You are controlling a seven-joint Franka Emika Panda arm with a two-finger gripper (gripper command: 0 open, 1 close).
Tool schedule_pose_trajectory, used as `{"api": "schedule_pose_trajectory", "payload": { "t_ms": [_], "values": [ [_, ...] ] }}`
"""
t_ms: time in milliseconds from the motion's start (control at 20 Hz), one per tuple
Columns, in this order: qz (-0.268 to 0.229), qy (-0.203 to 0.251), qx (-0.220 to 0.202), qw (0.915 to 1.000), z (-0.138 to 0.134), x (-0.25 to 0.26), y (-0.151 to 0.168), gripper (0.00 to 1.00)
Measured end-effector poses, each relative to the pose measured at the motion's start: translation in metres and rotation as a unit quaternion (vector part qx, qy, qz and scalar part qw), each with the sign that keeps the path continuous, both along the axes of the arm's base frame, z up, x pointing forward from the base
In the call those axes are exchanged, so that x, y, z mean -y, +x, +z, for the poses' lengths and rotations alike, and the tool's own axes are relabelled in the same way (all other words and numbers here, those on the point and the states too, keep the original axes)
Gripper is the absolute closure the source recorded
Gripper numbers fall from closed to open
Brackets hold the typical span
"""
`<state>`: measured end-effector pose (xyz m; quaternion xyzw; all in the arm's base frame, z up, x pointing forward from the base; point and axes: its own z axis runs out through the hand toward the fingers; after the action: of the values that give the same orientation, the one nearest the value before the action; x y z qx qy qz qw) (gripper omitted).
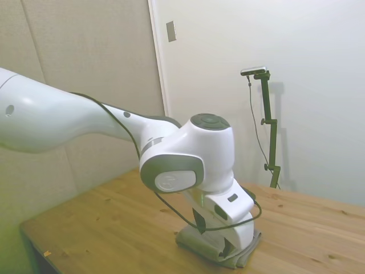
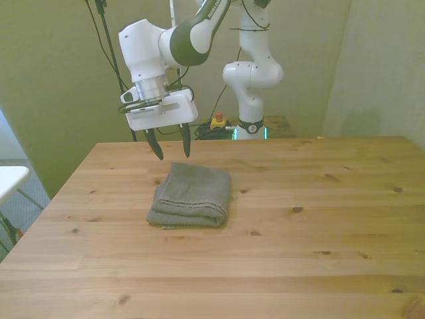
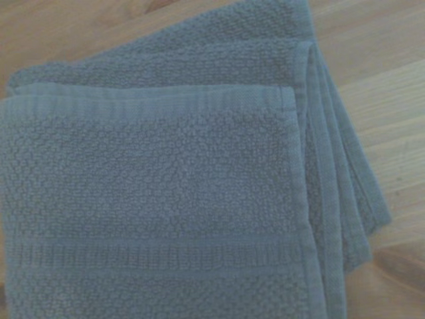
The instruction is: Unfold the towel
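towel [image 2: 191,196] folded on table [image 2: 319,226], spread empty hand [image 2: 169,149] just above

Soft grey-olive terry cloth towel [image 2: 191,195], folded in thick layers: one. Pale wooden plank tabletop [image 2: 319,219]: one. White jointed robot arm [image 2: 192,30]: one, bearing one gripper [image 2: 171,150] with two dark fingers [image 2: 186,145]. Small red-and-yellow button box [image 2: 217,121] behind the tabletop: one.
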<state>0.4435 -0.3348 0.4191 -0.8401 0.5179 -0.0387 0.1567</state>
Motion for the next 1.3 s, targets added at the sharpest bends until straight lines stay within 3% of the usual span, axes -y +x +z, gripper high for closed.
{"api": "schedule_pose_trajectory", "payload": {
  "t_ms": [250,400,600,650,1300],
  "values": [
    [0.013,0.054,0.006,0.9984,-0.025,0.023,0.002,0.00],
    [0.014,0.064,0.004,0.9979,-0.030,0.032,-0.001,0.00],
    [0.027,0.097,0.043,0.9940,-0.040,0.036,0.000,0.00],
    [0.030,0.105,0.045,0.9930,-0.044,0.037,0.001,1.00],
    [0.057,0.121,0.051,0.9897,-0.058,0.035,0.009,1.00]
  ]
}}
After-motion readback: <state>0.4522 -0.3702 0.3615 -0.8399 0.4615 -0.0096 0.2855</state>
